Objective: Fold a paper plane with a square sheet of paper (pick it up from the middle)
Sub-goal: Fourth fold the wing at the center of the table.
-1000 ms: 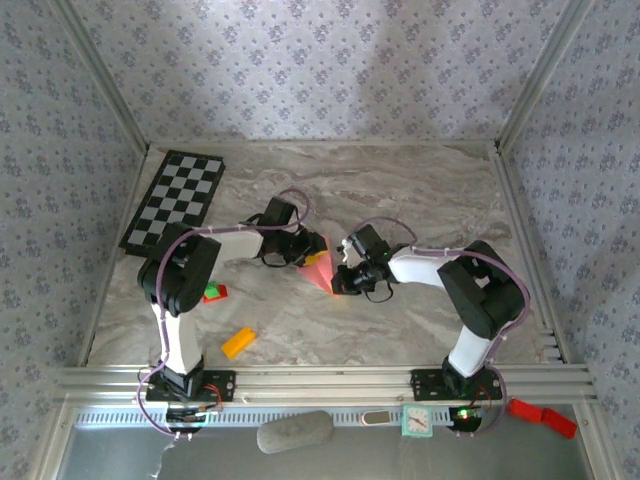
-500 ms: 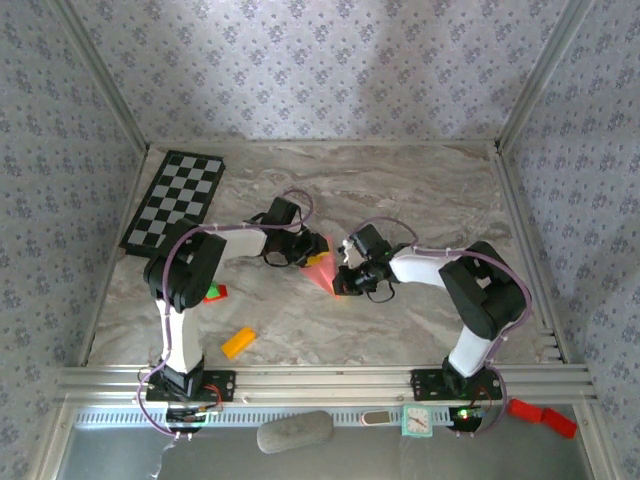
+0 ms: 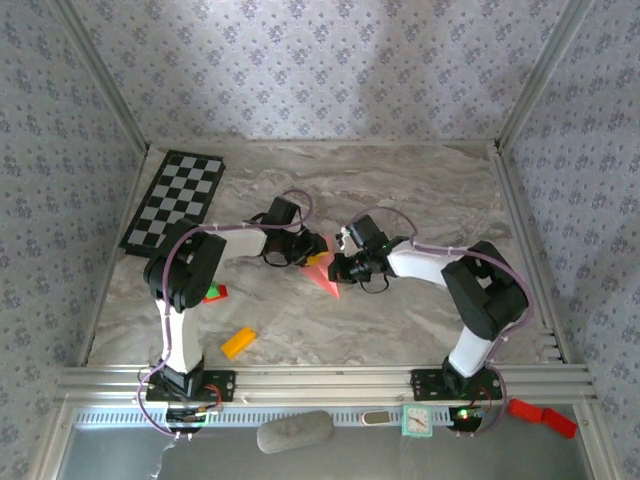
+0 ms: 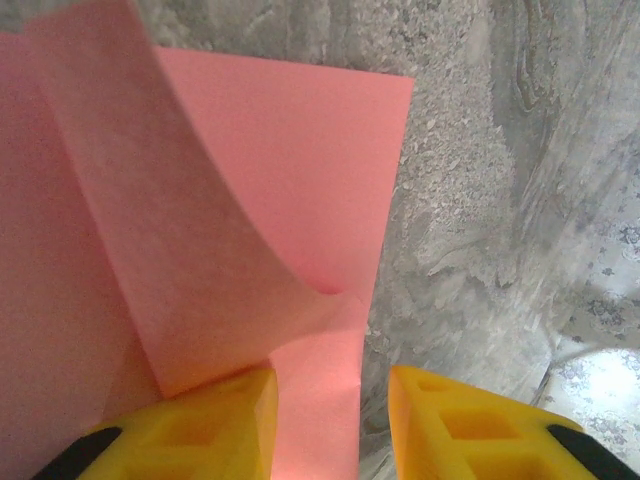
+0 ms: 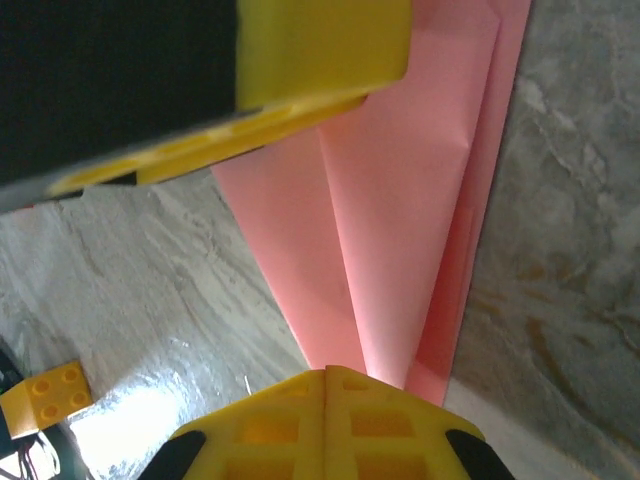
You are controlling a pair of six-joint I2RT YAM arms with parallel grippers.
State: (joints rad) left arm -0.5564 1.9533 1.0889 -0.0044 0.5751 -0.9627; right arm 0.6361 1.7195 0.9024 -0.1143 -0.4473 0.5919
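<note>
Two grippers at folded salmon-pink paper: my left gripper, jaws parted, paper's edge between them, holding nothing; my right gripper closed tight, tips raised above the paper.

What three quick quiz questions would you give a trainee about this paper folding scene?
1. True or false: the right gripper is wide open.
2. The pink paper reaching into the left gripper is: A flat and unfolded; B folded, one flap curling up; C crumpled into a ball.
3. Fill in: the checkerboard mat lies on the far ____ side.
Key: 1 false; 2 B; 3 left.
</note>
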